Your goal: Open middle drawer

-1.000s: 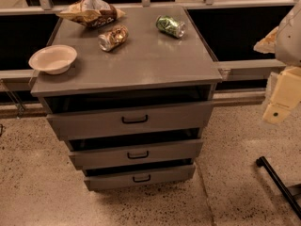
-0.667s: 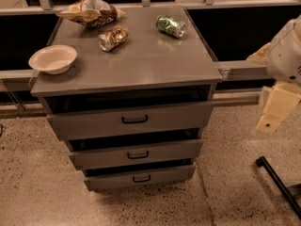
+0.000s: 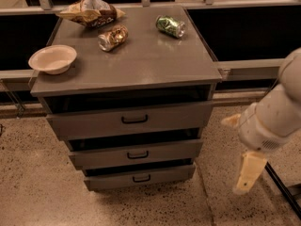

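Observation:
The grey cabinet has three drawers stacked at its front. The middle drawer (image 3: 164, 152) is the mid-sized grey front, with a small black loop handle (image 3: 137, 155). It sits between the taller top drawer (image 3: 94, 122) and the narrow bottom drawer (image 3: 113, 180). A dark gap shows above each front. My gripper (image 3: 233, 155) hangs at the right of the cabinet, level with the lower drawers and apart from them. Its cream fingers (image 3: 248, 171) are spread open and hold nothing.
On the cabinet top (image 3: 141, 60) lie a white bowl (image 3: 52, 59), a snack bag (image 3: 91, 11), a crushed brown can (image 3: 113, 37) and a green can (image 3: 170, 26). A black bar (image 3: 282, 187) crosses the speckled floor at the lower right. Rails run behind the cabinet.
My gripper has moved down and to the left, from beside the cabinet's top edge to the level of the lower drawers. The drawers have not moved.

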Controlling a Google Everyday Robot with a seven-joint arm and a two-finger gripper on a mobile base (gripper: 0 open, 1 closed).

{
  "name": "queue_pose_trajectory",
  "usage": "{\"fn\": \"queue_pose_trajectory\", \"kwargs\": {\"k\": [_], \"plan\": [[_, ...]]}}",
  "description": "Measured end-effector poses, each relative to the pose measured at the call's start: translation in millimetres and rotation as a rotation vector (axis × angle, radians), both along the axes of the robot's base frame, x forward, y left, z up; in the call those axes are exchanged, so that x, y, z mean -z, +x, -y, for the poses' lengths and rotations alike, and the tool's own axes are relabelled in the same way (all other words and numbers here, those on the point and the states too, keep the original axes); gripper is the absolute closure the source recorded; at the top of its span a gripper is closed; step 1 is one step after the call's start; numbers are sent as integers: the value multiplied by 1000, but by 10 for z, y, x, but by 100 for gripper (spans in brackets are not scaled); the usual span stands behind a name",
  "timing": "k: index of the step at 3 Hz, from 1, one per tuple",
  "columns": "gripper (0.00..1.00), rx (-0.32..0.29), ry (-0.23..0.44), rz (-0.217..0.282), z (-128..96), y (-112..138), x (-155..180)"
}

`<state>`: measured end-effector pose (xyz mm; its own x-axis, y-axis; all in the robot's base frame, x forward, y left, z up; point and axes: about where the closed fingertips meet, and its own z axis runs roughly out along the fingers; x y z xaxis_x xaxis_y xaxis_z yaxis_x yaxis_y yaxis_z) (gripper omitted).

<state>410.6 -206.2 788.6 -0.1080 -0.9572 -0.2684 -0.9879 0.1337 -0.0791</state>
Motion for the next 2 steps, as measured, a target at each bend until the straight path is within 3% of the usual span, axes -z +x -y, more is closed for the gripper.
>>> {"fn": "queue_pose_trajectory", "kwargs": {"k": [1, 2], "plan": [[0, -14, -9, -66, -12, -214, 306], [0, -14, -9, -66, -12, -214, 305]]}}
